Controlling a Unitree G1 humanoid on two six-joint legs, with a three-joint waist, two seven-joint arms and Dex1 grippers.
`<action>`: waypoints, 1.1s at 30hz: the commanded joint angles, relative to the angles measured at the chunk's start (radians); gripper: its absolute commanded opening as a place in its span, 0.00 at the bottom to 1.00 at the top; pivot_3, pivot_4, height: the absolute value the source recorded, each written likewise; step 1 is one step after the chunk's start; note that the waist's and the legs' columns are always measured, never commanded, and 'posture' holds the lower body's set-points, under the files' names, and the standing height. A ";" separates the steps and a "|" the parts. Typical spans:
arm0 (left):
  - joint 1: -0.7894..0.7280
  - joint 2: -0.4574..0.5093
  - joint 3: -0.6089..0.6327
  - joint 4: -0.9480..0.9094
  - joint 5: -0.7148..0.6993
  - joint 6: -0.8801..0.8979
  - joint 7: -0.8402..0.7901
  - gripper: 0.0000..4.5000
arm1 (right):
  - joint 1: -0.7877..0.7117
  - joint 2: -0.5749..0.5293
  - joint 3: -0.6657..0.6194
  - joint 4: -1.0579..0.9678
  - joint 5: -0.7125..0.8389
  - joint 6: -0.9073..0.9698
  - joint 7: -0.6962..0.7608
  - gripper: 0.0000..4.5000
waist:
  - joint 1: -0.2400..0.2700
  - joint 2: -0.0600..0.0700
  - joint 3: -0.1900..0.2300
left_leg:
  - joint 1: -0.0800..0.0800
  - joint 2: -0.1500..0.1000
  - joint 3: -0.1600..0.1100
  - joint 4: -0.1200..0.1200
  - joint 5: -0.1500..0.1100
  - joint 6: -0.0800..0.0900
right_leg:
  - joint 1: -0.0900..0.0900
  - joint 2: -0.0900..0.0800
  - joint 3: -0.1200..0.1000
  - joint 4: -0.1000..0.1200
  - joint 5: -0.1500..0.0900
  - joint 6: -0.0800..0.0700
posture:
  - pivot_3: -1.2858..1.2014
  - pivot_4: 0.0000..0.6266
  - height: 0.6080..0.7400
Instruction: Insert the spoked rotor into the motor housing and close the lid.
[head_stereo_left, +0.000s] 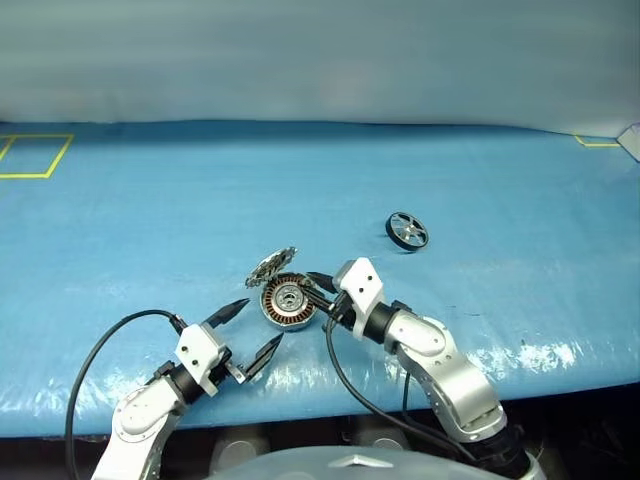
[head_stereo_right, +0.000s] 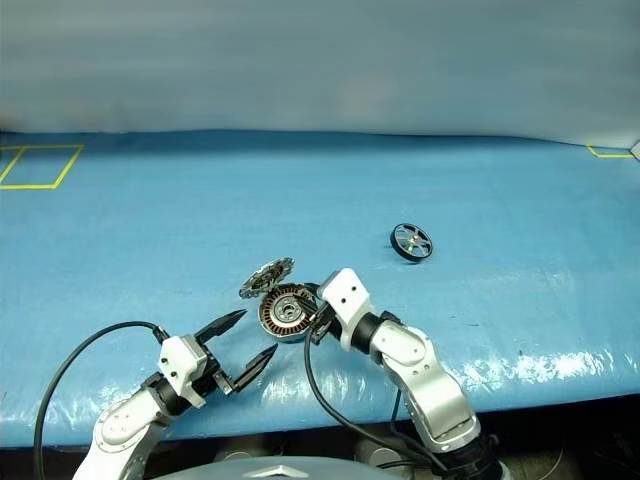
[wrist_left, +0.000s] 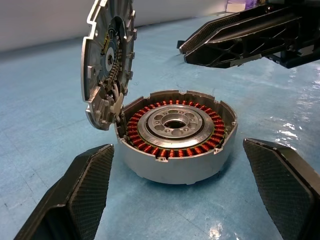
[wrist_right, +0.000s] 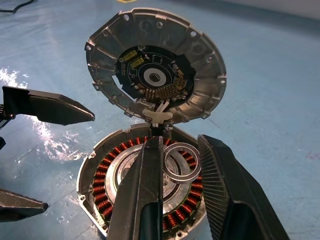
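Motor housing (head_stereo_left: 288, 302) sits on the blue bench (head_stereo_left: 150, 220) near its front edge, lid (head_stereo_left: 270, 266) swung up on its hinge at the far-left rim, standing nearly upright; copper windings and hub exposed, cavity empty of the rotor. Right hand (wrist_right: 180, 165) hangs directly over the open housing, fingers narrowed around a thin silver ring held above the hub; whether they truly pinch it I cannot tell. Left hand (head_stereo_left: 246, 335) waits just in front and to the left of the housing, fingers spread wide, holding nothing. Spoked rotor (head_stereo_left: 407, 230) lies well apart, farther back and to the right, tipped slightly on its rim, axis leaning rather than vertical. Judgement: the right arm is the nearer one for fetching it. Open bench all around the rotor; the upright lid guards the housing's far-left side, so approach from the right or above looks freest.
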 joint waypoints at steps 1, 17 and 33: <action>0.006 -0.005 -0.004 -0.019 -0.025 -0.010 -0.003 1.00 | -0.020 0.010 0.036 0.027 -0.005 -0.022 0.012 0.15 | 0.000 0.000 0.000 | 0.000 0.000 0.000 0.000 0.000 0.000 | 0.000 0.000 0.000 0.000 0.000 0.000 | 0.52 0.24 1.00; 0.008 -0.001 -0.010 -0.017 -0.028 -0.011 0.000 1.00 | -0.073 0.057 0.067 0.200 -0.019 -0.085 0.014 0.15 | -0.004 0.000 0.000 | 0.001 0.000 0.000 0.001 0.000 0.000 | 0.001 0.000 0.000 0.001 0.000 0.000 | 0.52 0.24 1.00; 0.006 -0.001 -0.016 -0.006 -0.026 -0.004 -0.001 1.00 | -0.072 0.076 0.083 0.207 -0.021 -0.068 0.017 0.44 | -0.009 0.000 0.000 | 0.002 0.000 0.000 0.001 0.000 0.000 | 0.001 0.000 0.000 0.002 0.000 0.000 | 0.52 0.24 1.00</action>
